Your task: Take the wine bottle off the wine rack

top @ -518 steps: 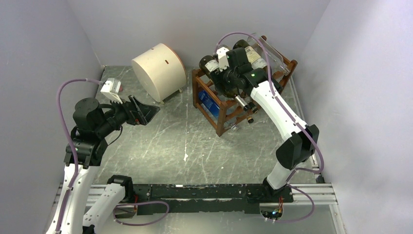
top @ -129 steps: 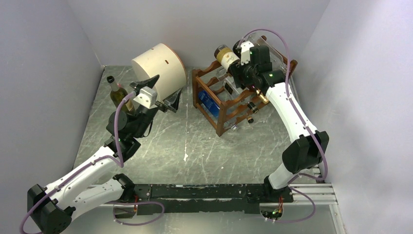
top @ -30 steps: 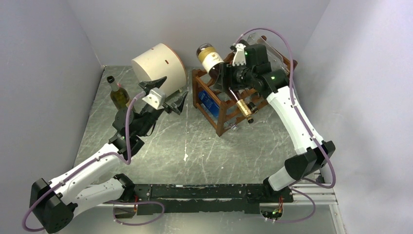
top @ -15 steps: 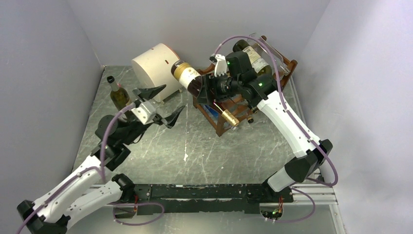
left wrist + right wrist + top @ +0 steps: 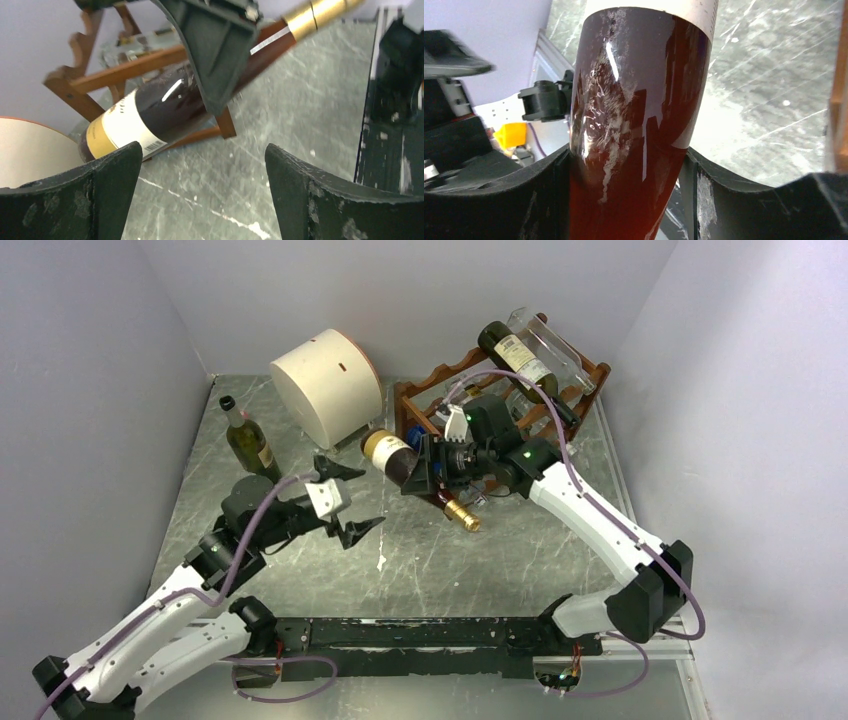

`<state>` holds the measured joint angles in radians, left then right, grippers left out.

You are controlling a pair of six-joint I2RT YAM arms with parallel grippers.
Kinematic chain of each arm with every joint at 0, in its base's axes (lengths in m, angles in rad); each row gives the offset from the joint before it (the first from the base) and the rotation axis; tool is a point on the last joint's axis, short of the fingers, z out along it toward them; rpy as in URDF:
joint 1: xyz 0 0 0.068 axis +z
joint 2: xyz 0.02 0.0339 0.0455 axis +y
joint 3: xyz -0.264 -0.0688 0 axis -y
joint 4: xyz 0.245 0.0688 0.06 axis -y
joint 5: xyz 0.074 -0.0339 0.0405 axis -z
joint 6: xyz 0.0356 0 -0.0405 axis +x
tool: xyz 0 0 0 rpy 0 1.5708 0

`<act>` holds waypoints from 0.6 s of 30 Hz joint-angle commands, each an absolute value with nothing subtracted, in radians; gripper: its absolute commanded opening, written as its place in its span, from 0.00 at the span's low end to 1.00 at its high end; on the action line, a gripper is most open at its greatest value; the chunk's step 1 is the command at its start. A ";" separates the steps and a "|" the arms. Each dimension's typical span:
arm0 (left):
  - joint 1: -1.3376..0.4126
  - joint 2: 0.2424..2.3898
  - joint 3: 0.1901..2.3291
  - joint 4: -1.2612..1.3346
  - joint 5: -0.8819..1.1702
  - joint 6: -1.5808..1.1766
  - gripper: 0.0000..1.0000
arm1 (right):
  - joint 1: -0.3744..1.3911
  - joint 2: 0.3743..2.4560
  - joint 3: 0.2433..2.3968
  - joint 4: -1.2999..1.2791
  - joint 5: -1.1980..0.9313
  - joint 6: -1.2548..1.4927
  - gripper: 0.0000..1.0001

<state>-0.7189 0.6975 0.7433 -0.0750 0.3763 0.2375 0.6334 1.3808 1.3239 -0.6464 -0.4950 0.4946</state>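
A dark red wine bottle (image 5: 395, 455) with a cream and gold label and a gold foil neck hangs tilted over the table, off the reddish-brown wine rack (image 5: 455, 377). Its base points to the left rear and its neck to the near right. My right gripper (image 5: 425, 472) is shut on the bottle's shoulder. In the right wrist view the bottle (image 5: 639, 90) fills the gap between both pads of the right gripper (image 5: 626, 155). My left gripper (image 5: 342, 502) stands open just left of the bottle with nothing in it. In the left wrist view the bottle (image 5: 150, 115) lies ahead of the open left gripper (image 5: 202, 185).
A dark bottle (image 5: 512, 348) and a clear bottle (image 5: 552, 344) lie on the rack's top tier. A cream drum (image 5: 322, 388) lies at the back. A green bottle (image 5: 243, 436) stands upright at the left. Grey walls close in on three sides.
The right arm has carried the bottle nearer and slightly to the left, away from the rack and toward the middle of the table. The left arm has drawn back toward the near edge, still open.
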 commanded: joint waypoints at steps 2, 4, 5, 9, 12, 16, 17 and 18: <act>-0.748 0.656 0.664 -0.072 0.440 0.456 0.95 | 0.654 1.269 1.309 -0.281 -0.629 0.591 0.00; -0.757 0.665 0.616 0.010 0.412 0.497 0.93 | 0.659 1.263 1.281 -0.258 -0.637 0.614 0.00; -0.765 0.680 0.594 0.051 0.425 0.526 0.93 | 0.661 1.262 1.268 -0.248 -0.643 0.626 0.00; -0.813 0.771 0.570 0.241 0.357 0.518 0.93 | 0.694 1.275 1.248 -0.226 -0.646 0.651 0.00; -0.864 0.825 0.603 0.252 0.306 0.581 0.93 | 0.719 1.277 1.251 -0.239 -0.639 0.652 0.00; -0.909 0.867 0.590 0.269 0.304 0.649 0.93 | 0.750 1.295 1.275 -0.272 -0.655 0.645 0.00; -0.920 0.878 0.588 0.281 0.294 0.657 0.93 | 0.760 1.304 1.286 -0.295 -0.650 0.633 0.00; -0.929 0.888 0.588 0.293 0.284 0.665 0.93 | 0.769 1.311 1.300 -0.313 -0.642 0.623 0.00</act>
<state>-0.8913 0.8562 0.5770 0.2134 0.3149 0.5919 0.7292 1.3426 1.1908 -0.5293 -0.5426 0.6460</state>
